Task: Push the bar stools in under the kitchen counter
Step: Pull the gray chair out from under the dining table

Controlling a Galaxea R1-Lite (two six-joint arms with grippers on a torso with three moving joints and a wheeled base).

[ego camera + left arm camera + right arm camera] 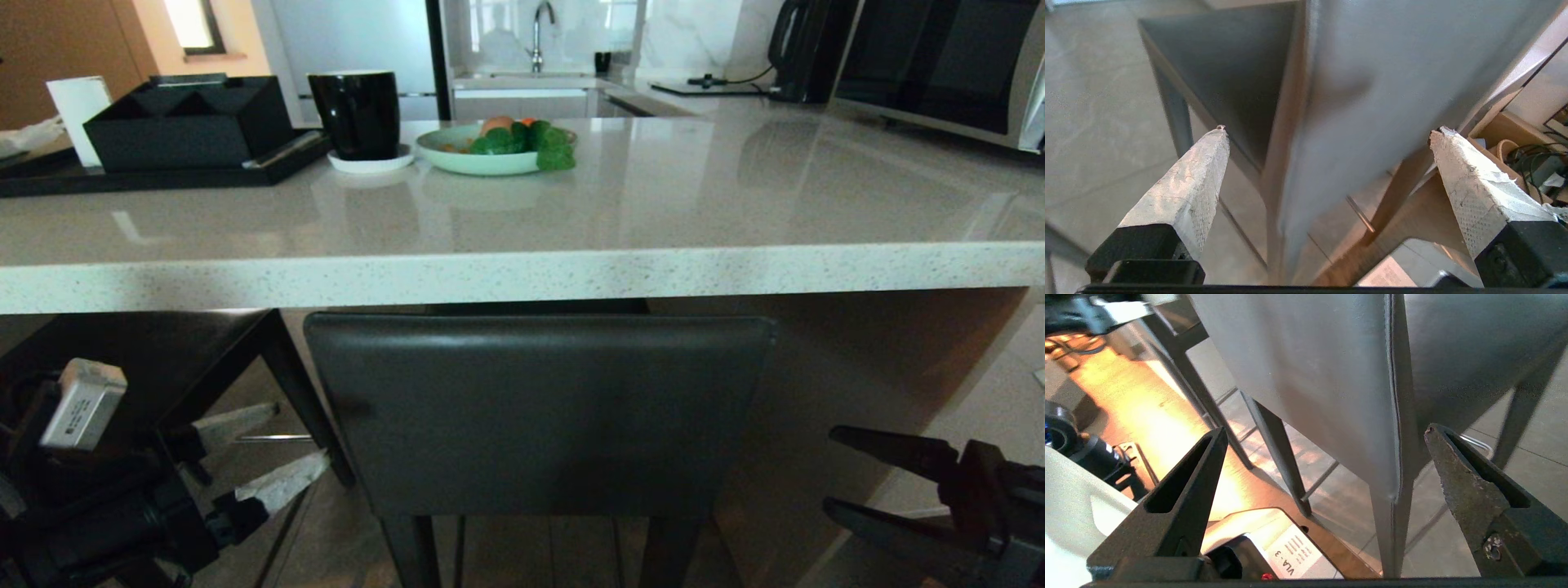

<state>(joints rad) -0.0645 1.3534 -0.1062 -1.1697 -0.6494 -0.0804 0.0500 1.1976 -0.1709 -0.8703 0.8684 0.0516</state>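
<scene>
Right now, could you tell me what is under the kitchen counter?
Under the kitchen counter a second bar stool sits left; the near bar stool shows only its backrest, which hides the seat.

Dark grey leather bar stool [539, 412] upright, backrest just below kitchen counter [522, 278] edge, second stool [155, 359] left

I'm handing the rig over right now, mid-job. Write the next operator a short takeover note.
Left gripper: open, empty, low beside the near stool's left edge.
Right gripper: open, empty, low off its right edge.
Near bar stool: backrest facing the robot, just below the kitchen counter edge, centred ahead.
Second stool: on the left, seat under the counter.
Done: arms flank the backrest.
Left: push the near stool in; check the second.
</scene>
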